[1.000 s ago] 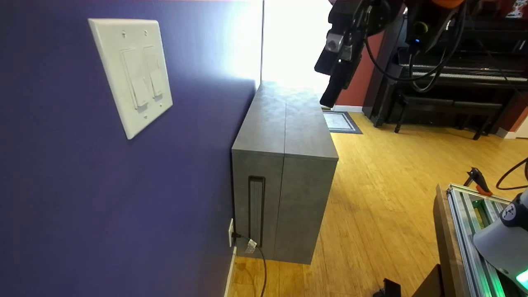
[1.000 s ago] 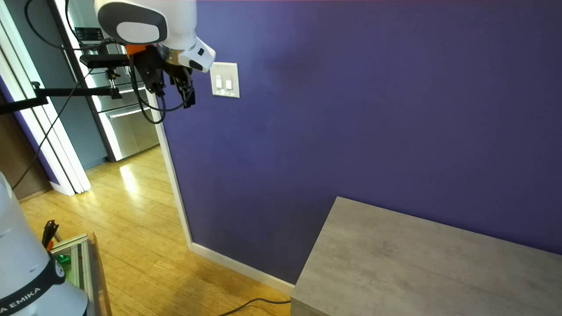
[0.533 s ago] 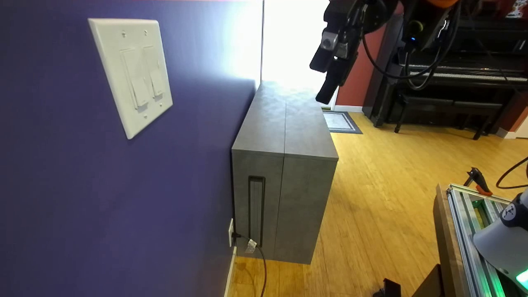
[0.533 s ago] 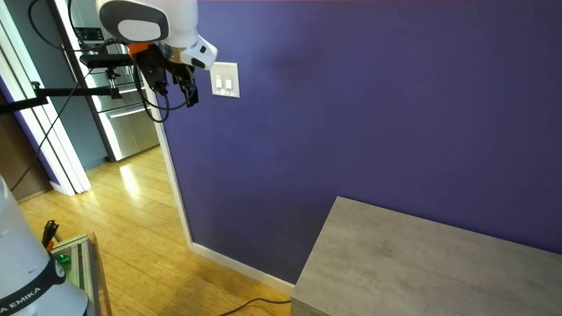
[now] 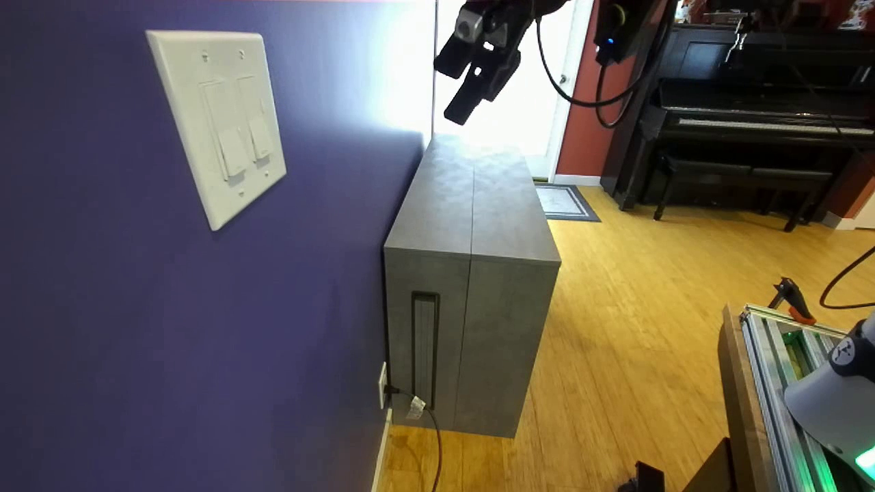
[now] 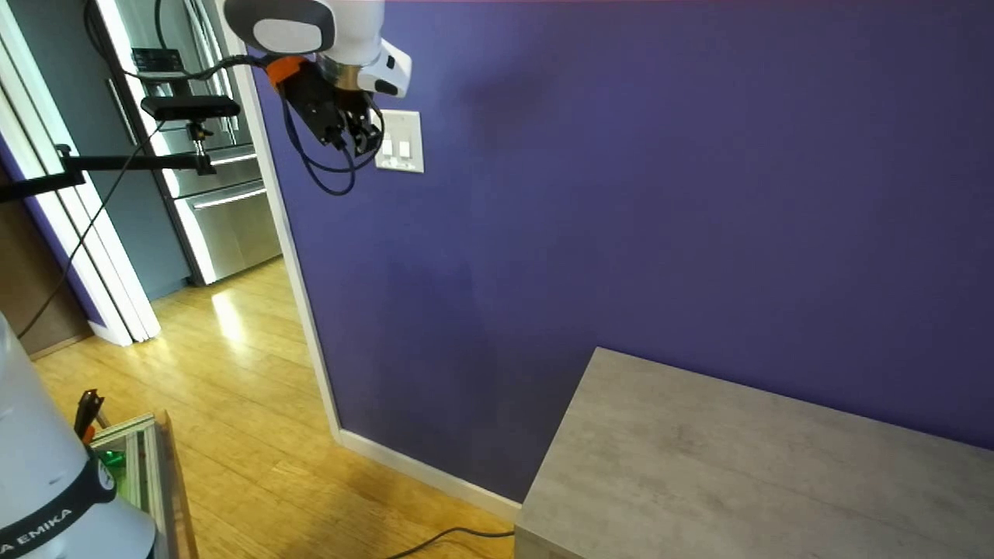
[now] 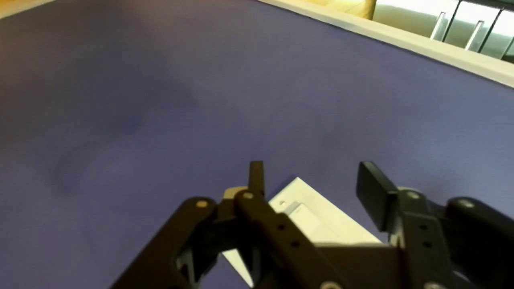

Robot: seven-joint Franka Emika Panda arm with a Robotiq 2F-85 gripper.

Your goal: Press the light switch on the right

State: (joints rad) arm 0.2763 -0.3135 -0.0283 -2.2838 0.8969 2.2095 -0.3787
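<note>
Ideally, the pincer [image 7: 310, 170], spread apart and clear of the wall plate [image 5: 222, 58], should narrow, then squarely press the light switch [image 5: 253, 117], right of that plate's centre, sparing its left-hand twin [image 5: 225, 130].

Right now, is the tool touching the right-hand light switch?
No: in an exterior view the tool hangs apart from the right-hand light switch, with purple wall showing between them.
</note>
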